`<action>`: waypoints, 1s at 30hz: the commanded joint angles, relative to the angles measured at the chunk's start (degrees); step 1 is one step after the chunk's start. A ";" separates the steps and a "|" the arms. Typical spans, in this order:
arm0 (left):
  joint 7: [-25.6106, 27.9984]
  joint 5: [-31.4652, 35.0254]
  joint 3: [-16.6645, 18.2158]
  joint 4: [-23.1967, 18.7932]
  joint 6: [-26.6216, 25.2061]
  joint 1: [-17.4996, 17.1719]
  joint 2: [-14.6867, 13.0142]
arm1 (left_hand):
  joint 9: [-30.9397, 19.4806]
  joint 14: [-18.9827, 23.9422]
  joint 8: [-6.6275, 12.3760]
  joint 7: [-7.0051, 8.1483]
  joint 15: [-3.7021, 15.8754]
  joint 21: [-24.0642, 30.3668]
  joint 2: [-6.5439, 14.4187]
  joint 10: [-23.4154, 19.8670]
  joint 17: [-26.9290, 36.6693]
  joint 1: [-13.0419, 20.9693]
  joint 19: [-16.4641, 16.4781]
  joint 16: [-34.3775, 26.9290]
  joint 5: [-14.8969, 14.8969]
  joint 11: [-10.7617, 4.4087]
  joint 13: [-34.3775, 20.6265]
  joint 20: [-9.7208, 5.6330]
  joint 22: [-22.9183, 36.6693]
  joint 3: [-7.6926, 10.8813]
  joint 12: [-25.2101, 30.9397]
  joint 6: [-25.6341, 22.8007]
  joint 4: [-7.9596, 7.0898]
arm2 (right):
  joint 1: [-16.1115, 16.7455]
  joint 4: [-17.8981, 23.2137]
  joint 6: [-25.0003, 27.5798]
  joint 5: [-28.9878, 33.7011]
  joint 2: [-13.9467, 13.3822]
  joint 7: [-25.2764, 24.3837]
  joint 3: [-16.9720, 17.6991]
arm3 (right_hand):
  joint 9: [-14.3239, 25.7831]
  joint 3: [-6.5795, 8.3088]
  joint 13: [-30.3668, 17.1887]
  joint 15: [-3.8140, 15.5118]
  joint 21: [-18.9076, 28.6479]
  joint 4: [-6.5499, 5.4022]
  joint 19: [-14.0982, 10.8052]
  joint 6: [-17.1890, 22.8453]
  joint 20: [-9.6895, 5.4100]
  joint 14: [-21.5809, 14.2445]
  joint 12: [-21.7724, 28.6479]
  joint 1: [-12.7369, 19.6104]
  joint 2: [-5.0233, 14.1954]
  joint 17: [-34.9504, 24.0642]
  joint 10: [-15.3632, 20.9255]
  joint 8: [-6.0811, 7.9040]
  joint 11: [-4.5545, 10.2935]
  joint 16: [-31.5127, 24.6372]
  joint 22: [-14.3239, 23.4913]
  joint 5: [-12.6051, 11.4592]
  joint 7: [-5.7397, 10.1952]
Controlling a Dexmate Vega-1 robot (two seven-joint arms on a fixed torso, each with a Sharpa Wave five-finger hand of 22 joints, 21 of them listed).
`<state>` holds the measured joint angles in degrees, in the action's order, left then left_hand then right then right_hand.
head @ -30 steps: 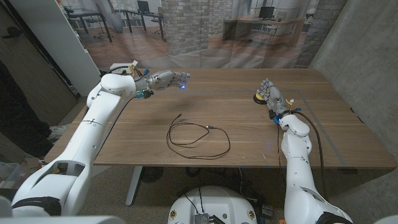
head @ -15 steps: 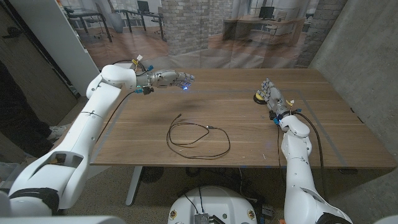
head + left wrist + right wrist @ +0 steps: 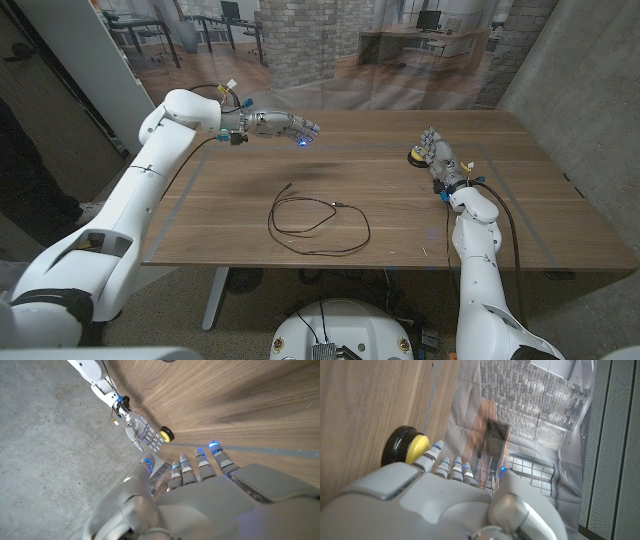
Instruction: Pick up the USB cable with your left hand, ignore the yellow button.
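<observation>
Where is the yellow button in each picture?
Head view: the yellow button sits on the table's right side, right beside the right hand.
Left wrist view: small, beside the right hand.
Right wrist view: big, next to the fingers.
Shared landmark: the right hand.

Wooden table [image 3: 400, 210]: USB cable [image 3: 318, 223], yellow button [image 3: 412, 158]
</observation>
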<state>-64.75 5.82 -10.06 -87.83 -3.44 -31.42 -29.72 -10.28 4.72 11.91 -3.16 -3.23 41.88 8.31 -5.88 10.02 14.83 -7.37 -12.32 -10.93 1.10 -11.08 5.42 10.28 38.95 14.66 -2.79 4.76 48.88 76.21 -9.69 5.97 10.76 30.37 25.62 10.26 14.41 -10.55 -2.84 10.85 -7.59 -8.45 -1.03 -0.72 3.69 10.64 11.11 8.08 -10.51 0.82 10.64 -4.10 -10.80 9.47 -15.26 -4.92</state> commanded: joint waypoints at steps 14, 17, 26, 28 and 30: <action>-9.02 3.96 -5.80 1.38 3.32 7.58 -1.14 | -0.06 4.16 0.24 -0.94 1.13 -0.62 -3.31 -3.23 0.24 4.19 2.52 -0.87 0.66 -0.32 -0.47 -0.07 0.07 -1.02 0.66 -2.42 4.98 | 0.02 -0.90 -1.13 -0.37 0.54 -0.47 0.17 | 0.28 0.35 -0.05 -0.40 0.24 -0.12 -0.42 0.10 0.29 -0.12 0.39 -0.48 -0.30 -0.24 0.25 0.31 -0.18 -0.20 0.29 0.17 -0.67; -10.12 4.35 -6.48 1.93 3.98 8.58 -0.95 | -0.07 4.84 0.26 -1.00 1.20 -0.67 -3.90 -3.79 0.27 5.17 3.15 -0.98 0.70 -0.16 -0.50 0.21 0.05 -1.14 0.74 -2.62 5.54 | -0.10 -1.09 -1.25 -0.38 0.47 -0.51 0.20 | 0.28 0.33 -0.05 -0.35 0.24 -0.12 -0.42 0.11 0.28 -0.14 0.41 -0.52 -0.33 -0.24 0.29 0.31 -0.24 -0.21 0.29 0.17 -0.68; -12.15 5.34 -7.71 3.18 5.64 11.06 -0.07 | -0.13 7.18 0.70 -1.79 1.26 -1.18 -6.93 -6.08 0.45 9.31 4.80 -1.33 0.74 0.22 -0.69 0.75 0.02 -1.90 1.17 -4.13 6.17 | -0.48 -1.92 -1.56 -0.49 0.40 -0.64 0.30 | 0.28 0.27 -0.05 -0.36 0.22 -0.14 -0.40 0.10 0.31 -0.13 0.38 -0.70 -0.44 -0.24 0.25 0.30 -0.24 -0.20 0.29 0.18 -0.66; -12.76 5.59 -8.14 3.50 6.01 11.73 0.16 | -0.14 7.69 0.75 -2.04 1.29 -1.28 -7.40 -6.61 0.49 9.98 5.08 -1.45 0.76 0.25 -0.73 1.00 0.03 -2.11 1.29 -4.40 6.10 | -0.49 -2.09 -1.71 -0.56 0.39 -0.67 0.38 | 0.28 0.25 -0.05 -0.40 0.22 -0.15 -0.40 0.10 0.32 -0.15 0.38 -0.75 -0.46 -0.25 0.27 0.30 -0.22 -0.20 0.29 0.18 -0.70; -13.01 5.91 -8.38 3.39 6.56 12.01 0.27 | -0.15 8.06 0.82 -1.97 1.41 -1.30 -7.85 -6.97 0.51 10.42 5.39 -1.53 0.77 0.23 -0.76 0.97 0.03 -2.30 1.38 -4.66 6.10 | -0.47 -2.13 -1.80 -0.60 0.39 -0.71 0.44 | 0.28 0.24 -0.06 -0.41 0.22 -0.15 -0.40 0.10 0.34 -0.16 0.39 -0.79 -0.48 -0.25 0.28 0.30 -0.18 -0.21 0.29 0.18 -0.67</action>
<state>-75.23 10.30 -16.75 -85.49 1.08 -22.13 -30.23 -10.27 11.89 12.36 -5.09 -1.81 40.66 0.81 -11.96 10.28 24.29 -2.57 -13.40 -10.18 1.34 -11.61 6.15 10.12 37.02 15.69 -6.78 10.77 48.66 74.84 -11.03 5.56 11.18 29.85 25.82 10.26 14.41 -10.54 -2.84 10.86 -7.59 -8.45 -1.03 -0.72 3.69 10.64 10.65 7.62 -10.51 0.82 10.64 -4.09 -10.80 9.46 -15.26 -4.92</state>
